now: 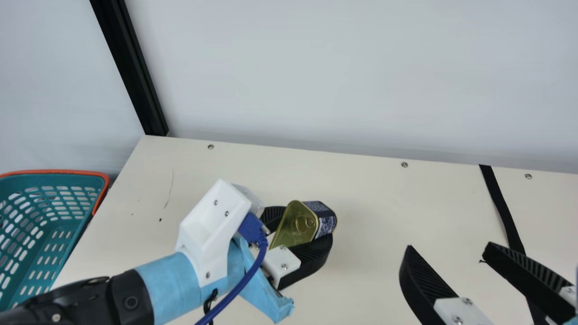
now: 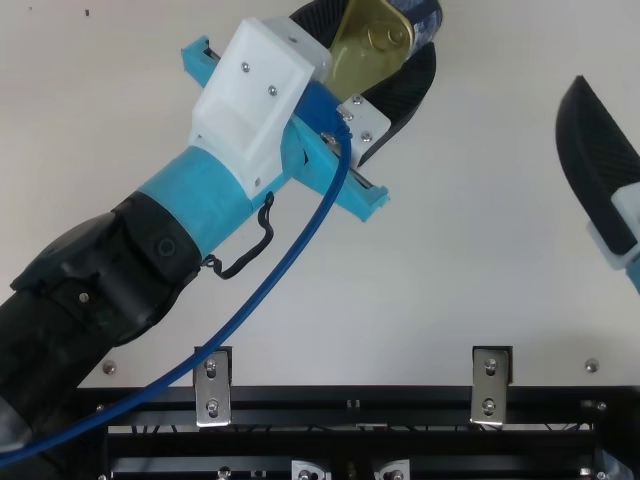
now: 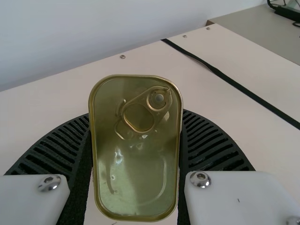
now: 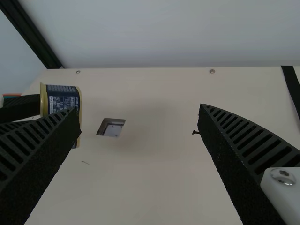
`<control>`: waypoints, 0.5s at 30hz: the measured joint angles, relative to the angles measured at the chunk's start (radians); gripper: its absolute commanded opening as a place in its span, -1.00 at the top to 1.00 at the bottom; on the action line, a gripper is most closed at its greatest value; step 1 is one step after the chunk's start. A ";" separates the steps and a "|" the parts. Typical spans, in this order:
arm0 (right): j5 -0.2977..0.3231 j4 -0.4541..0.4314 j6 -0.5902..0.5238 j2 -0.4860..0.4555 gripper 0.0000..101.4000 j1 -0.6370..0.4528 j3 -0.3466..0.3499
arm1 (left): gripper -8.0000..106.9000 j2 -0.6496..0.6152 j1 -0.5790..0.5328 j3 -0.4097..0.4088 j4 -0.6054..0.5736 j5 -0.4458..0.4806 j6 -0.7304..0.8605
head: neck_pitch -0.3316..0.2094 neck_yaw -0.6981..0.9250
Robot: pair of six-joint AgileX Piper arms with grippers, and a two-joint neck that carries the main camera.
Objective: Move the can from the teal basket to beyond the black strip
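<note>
The left gripper (image 1: 311, 222) has its fingers pinched on the two sides of the can (image 1: 293, 228). The can has a shiny gold lid with a pull ring (image 3: 138, 115) and a dark blue side. It is over the bench (image 1: 384, 194), between the teal basket (image 1: 58, 172) and the black strip (image 1: 500, 203). The right gripper (image 1: 447, 247) has its fingers spread wide.

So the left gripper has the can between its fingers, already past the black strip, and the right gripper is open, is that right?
Not quite. The main view shows the can on the near side of the black strip, between it and the teal basket. The left gripper does have it between its fingers, and the right gripper is open.
</note>
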 measured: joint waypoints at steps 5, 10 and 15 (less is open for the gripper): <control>-0.010 0.061 -0.052 0.043 -1.00 0.009 -0.034 | 0.68 0.000 0.000 0.000 0.000 0.000 0.000 | 0.000 0.000; 0.004 0.148 -0.144 0.089 -1.00 -0.011 -0.091 | 0.68 0.000 0.000 0.000 0.000 0.000 0.000 | 0.000 0.000; 0.047 0.266 -0.271 0.150 -1.00 -0.050 -0.167 | 0.68 0.000 0.000 0.000 0.000 0.000 0.000 | 0.000 0.000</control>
